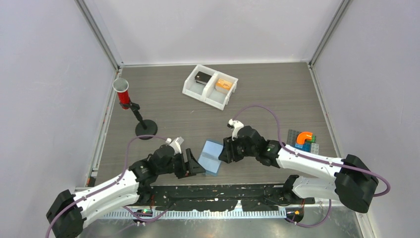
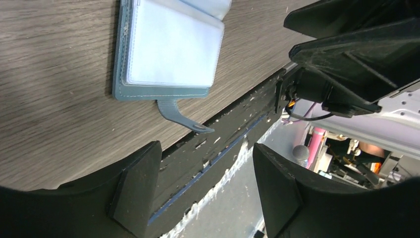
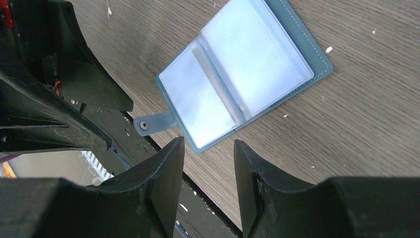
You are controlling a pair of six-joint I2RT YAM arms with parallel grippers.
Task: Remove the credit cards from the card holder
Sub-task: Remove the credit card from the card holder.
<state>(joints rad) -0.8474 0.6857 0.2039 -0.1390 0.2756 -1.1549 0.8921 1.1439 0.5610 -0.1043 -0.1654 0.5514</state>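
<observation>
Fingers of the left tool [image 2: 205, 153] are filling the bottom of the left wrist view, standing apart with nothing between them. The right tool [image 3: 208, 148] is likewise showing a gap between its fingers, gripping nothing. The card holder [image 3: 242, 74] is lying open and flat on the counter [image 1: 173, 114], long axis running near-to-far with a slight tilt. Its snap strap [image 3: 151, 123] is pointing toward the black rail [image 1: 213, 191] at the near edge. The right wrist view is showing both halves, the centre fold and the pale sleeves [image 3: 257, 59]. The left wrist view is catching only one half [image 2: 168, 49] plus the strap [image 2: 181, 116] curling up off the wood. Credit cards are not showing through the sleeves in any view. The top view is placing the holder [image 1: 212, 156] between the tools, with the left tool [image 1: 192, 163] just beside its left edge and the right tool [image 1: 225, 151] just beside its right edge. Neither tool is touching it. Only the top view is showing the white tray [image 1: 190, 85] far back. A dark item [image 1: 202, 77] is sitting in its left compartment and an orange item [image 1: 224, 85] in its right. It is also showing a red tube [image 1: 122, 92] on a stand and toy blocks [image 1: 303, 141] at right.
</observation>
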